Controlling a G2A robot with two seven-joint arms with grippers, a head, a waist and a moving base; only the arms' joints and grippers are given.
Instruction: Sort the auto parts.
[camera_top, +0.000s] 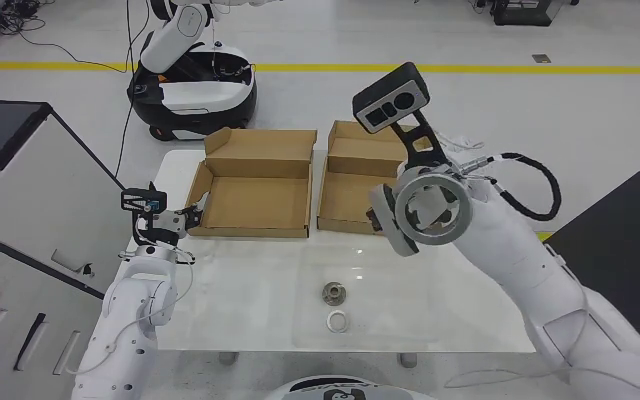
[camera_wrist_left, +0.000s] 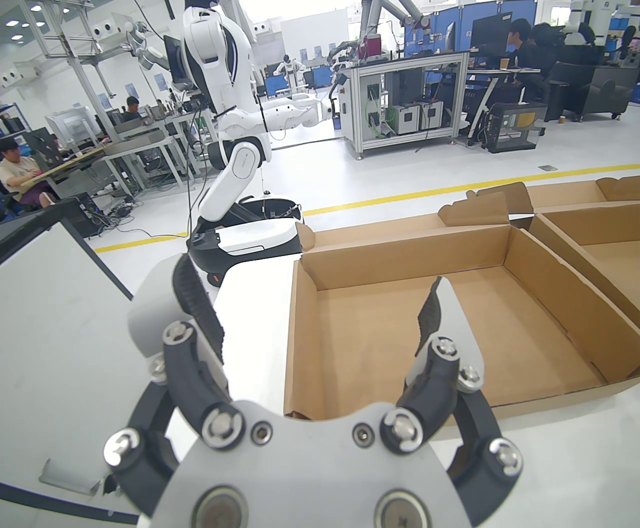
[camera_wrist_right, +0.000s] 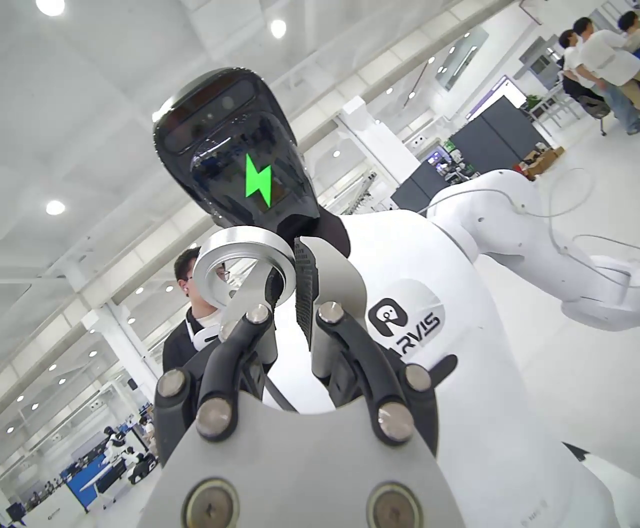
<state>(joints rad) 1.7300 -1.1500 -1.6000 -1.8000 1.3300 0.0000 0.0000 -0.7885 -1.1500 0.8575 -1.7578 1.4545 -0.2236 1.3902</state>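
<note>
Above right box (camera_top: 345, 200), seemingly | right pincer (camera_wrist_right: 285, 260) clamps metal ring (camera_wrist_right: 245, 239) between tips | left pincer (camera_wrist_left: 310, 272) wide

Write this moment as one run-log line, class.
right gripper: shut on metal ring, raised | left gripper: open, beside left box | table: hub, white ring

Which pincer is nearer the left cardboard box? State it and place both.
Left. The left pincer is open at the near left corner of the left cardboard box. The right pincer, shut on a silver ring, is lifted above the table over by the other box.
</note>
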